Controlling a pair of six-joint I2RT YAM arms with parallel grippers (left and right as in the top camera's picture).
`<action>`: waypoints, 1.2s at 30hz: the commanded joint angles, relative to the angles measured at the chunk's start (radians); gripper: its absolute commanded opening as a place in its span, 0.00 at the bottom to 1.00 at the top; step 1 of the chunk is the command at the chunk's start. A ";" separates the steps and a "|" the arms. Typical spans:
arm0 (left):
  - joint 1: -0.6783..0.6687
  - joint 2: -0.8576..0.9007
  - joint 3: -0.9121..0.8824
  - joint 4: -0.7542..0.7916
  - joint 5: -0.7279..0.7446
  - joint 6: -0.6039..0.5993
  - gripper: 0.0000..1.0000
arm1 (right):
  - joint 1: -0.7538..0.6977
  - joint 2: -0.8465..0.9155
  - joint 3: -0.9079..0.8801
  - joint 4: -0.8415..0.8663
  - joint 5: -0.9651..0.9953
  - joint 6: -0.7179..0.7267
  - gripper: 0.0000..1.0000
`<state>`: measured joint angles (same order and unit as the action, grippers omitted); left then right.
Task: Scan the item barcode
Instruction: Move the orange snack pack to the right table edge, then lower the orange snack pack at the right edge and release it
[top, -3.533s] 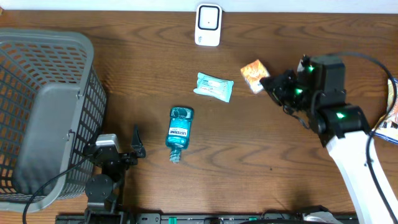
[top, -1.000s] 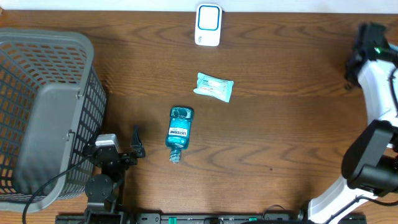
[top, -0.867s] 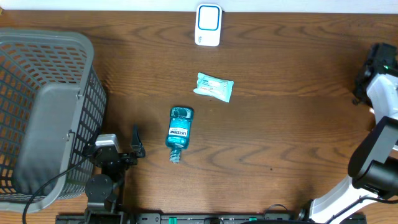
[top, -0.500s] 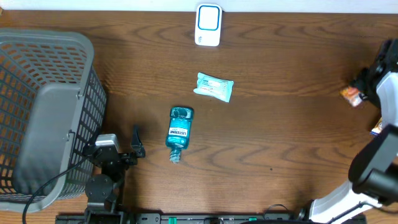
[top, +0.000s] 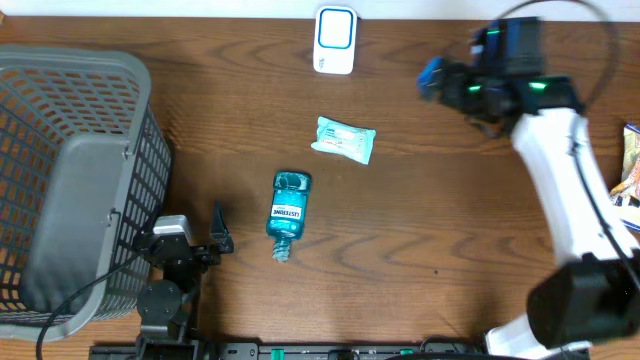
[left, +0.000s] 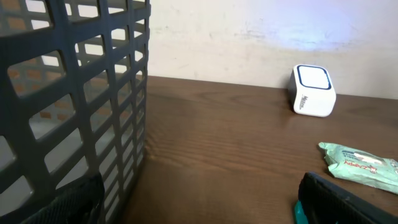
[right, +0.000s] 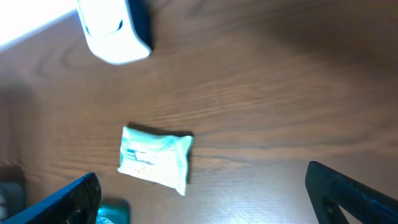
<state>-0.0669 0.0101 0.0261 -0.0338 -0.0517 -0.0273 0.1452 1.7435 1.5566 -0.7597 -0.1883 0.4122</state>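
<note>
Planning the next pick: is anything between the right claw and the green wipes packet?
Nothing visible. Bare table lies between the open right claw and the wipes packet; the white scanner sits off to the side, and the mouthwash bottle lies beyond the packet.

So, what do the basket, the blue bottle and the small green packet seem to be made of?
Basket: looks like grey moulded plastic with a matte finish; its walls are an even lattice of square holes.
Bottle: likely clear, glossy plastic; it looks see-through teal around a printed band.
Packet: probably thin plastic film, slightly shiny; it shows wrinkles and a crimped end.
</note>
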 joint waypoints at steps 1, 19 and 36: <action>0.005 -0.006 -0.022 -0.033 -0.017 -0.008 1.00 | 0.084 0.118 -0.003 0.008 0.145 0.007 0.99; 0.005 -0.006 -0.022 -0.033 -0.017 -0.008 1.00 | -0.142 0.306 -0.014 -0.041 0.624 0.174 0.10; 0.005 -0.006 -0.022 -0.032 -0.016 -0.008 1.00 | -0.449 0.306 -0.153 0.099 0.489 0.174 0.01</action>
<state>-0.0669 0.0101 0.0261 -0.0341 -0.0517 -0.0273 -0.2878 2.0430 1.4590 -0.7025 0.3489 0.5739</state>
